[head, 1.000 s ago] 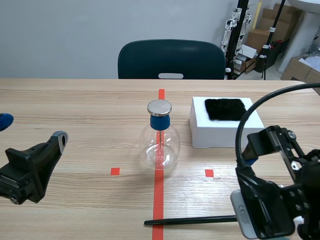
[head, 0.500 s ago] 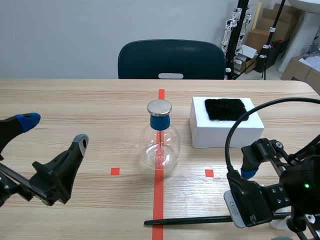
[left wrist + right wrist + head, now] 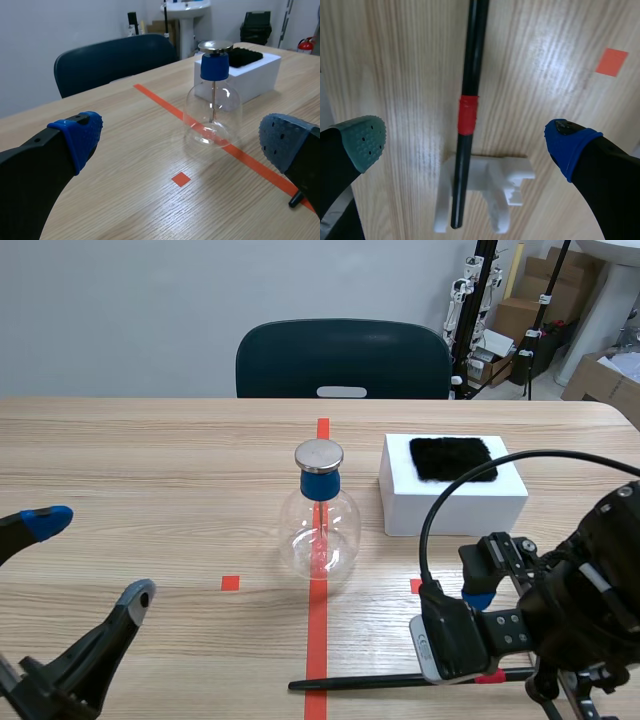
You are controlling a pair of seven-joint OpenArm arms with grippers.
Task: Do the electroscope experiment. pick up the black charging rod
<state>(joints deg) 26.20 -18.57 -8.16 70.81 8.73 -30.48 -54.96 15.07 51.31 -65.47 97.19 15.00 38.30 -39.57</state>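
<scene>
So far, nothing is held. At the lower left of the scene view, the left gripper [image 3: 90, 558] is seen with its fingers spread wide, well apart from everything else. At the centre, the glass electroscope [image 3: 320, 530] is stood upright on the table [image 3: 150, 460]. Low in the frame, the black charging rod [image 3: 380, 680] is laid flat, with one end rested on a small white stand [image 3: 485, 195]. At the lower right, the right gripper [image 3: 455, 625] is poised above the rod, its fingers parted, one to each side of the red band [image 3: 467, 116]. The approach is judged done; the descent, the closing and the lift are left.
</scene>
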